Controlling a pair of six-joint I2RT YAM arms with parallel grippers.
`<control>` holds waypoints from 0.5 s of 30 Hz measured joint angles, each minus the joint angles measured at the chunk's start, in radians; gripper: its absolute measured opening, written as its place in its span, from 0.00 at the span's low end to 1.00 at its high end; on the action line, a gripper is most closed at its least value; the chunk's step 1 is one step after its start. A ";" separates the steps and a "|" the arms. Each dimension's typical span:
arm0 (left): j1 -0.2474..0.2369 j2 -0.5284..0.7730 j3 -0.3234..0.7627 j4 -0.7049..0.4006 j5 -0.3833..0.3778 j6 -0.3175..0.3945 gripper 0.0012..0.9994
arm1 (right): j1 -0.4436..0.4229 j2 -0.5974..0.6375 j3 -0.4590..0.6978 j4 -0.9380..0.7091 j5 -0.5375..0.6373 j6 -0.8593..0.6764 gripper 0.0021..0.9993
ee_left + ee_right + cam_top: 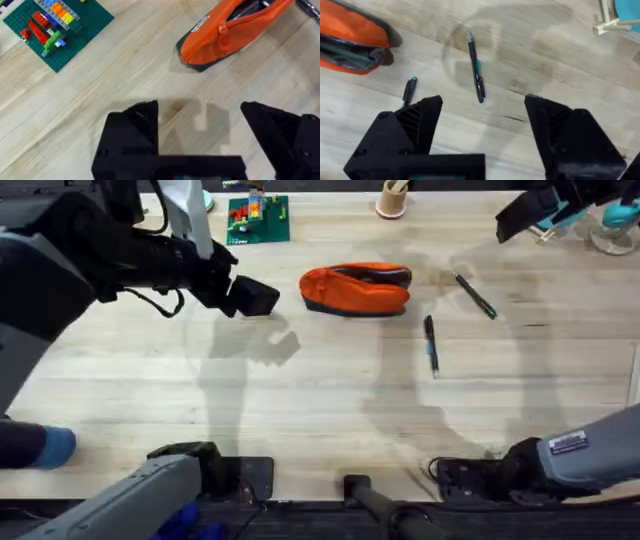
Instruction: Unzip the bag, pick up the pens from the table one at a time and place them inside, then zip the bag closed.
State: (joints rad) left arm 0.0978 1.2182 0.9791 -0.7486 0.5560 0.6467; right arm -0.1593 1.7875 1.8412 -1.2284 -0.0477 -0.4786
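Left gripper [200, 130] hovers wide open above bare table [300, 400], just left of the bag [356, 288], holding nothing. Right gripper [482, 130] hangs high at the far right, fingers spread wide, empty. 1 bag, zipper open, lying mid-table. 2 pens on the wood to its right: 1 [431, 345] nearer, 1 [476, 296] farther, apart from each other.

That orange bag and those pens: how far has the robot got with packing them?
The bag already lies unzipped, its mouth gaping. Both pens lie on the table, so neither of these is packed. The left gripper and right gripper hang open and empty. Picking up both pens and zipping remain.
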 joint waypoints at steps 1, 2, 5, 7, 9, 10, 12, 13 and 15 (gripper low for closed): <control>0.000 0.000 0.000 0.000 0.000 0.000 0.99 | 0.000 0.003 0.000 0.000 0.004 0.000 1.00; 0.000 0.000 0.000 0.000 0.000 0.000 0.99 | 0.000 0.008 0.000 0.000 0.007 0.000 1.00; 0.000 0.000 0.000 0.000 0.000 0.000 0.99 | -0.001 0.035 0.000 0.001 0.015 0.000 1.00; 0.000 0.000 0.000 0.000 0.000 0.000 0.99 | -0.001 0.062 0.000 0.005 0.019 0.000 1.00; 0.000 0.000 0.000 0.000 0.000 0.000 0.99 | -0.001 0.085 0.000 0.010 0.022 0.000 1.00; 0.000 0.000 0.000 0.000 0.000 0.000 0.99 | -0.001 0.096 0.000 0.013 0.025 0.000 1.00; 0.000 0.000 0.000 0.000 0.000 0.000 0.99 | -0.001 0.113 0.000 0.021 0.026 0.003 1.00; 0.000 0.000 0.000 0.000 0.000 0.000 0.99 | -0.001 0.120 0.000 0.024 0.026 0.005 1.00; 0.000 0.000 0.000 0.000 0.000 0.000 0.99 | -0.001 0.132 0.000 0.031 0.026 0.016 1.00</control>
State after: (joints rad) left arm 0.0978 1.2182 0.9791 -0.7486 0.5560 0.6466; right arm -0.1604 1.9195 1.8408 -1.1975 -0.0219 -0.4631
